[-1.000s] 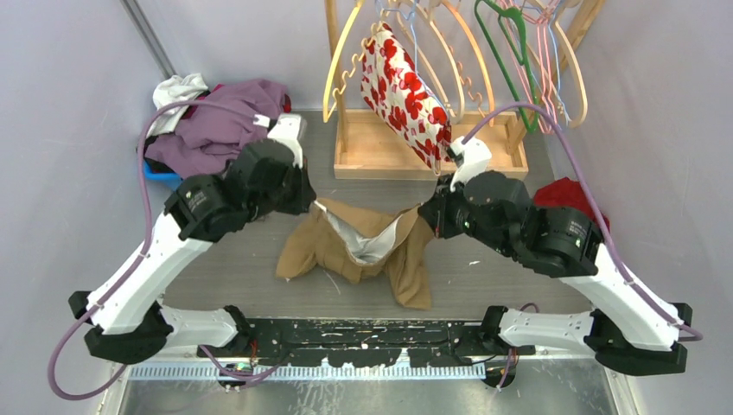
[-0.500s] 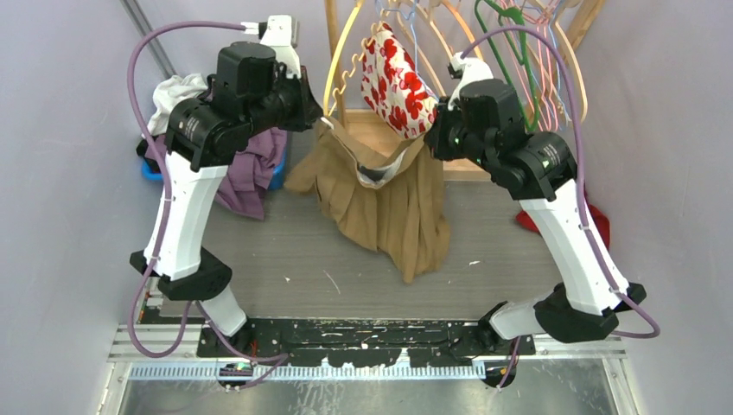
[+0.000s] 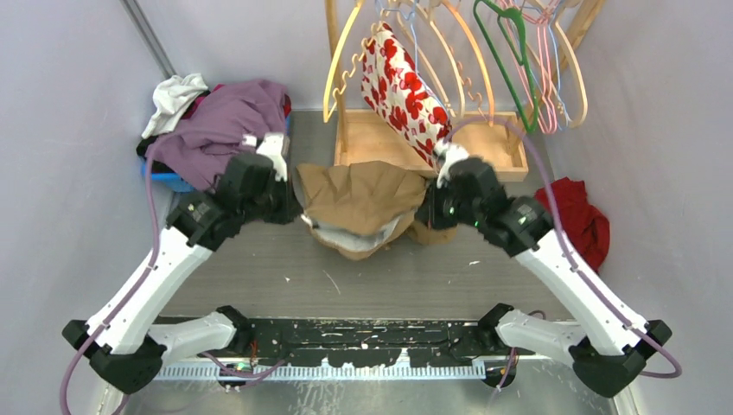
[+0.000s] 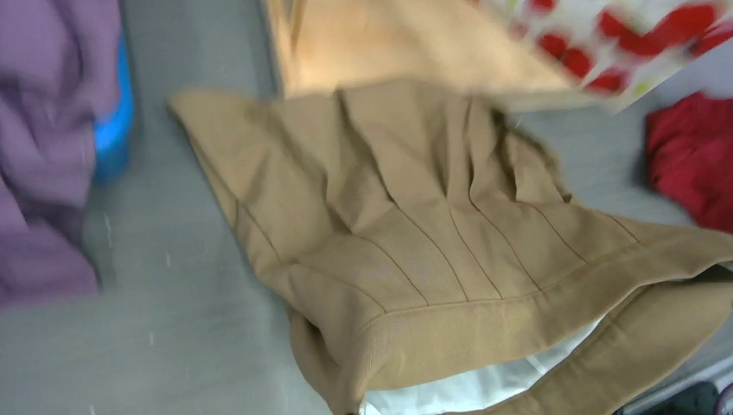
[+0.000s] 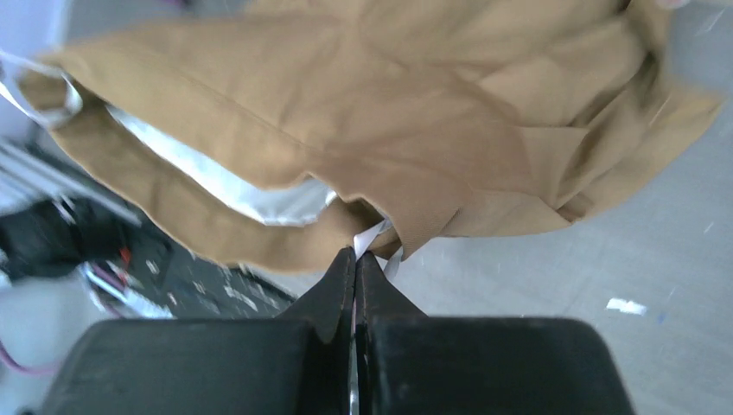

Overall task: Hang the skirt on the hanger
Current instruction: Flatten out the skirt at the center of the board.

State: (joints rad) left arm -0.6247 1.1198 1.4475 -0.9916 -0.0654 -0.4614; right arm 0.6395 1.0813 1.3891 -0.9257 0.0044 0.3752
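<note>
Left end effector (image 3: 296, 209), right end effector (image 5: 354, 259) — both gripping skirt (image 3: 363, 192).

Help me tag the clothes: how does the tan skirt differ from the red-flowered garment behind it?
The tan skirt is plain on the outside; the red-flowered garment is white with red blooms. The tan skirt lies bunched low, its waistband pinched by the left pincer and right pincer; the red-flowered garment hangs on the wooden rack, untouched. Both are cloth.
</note>
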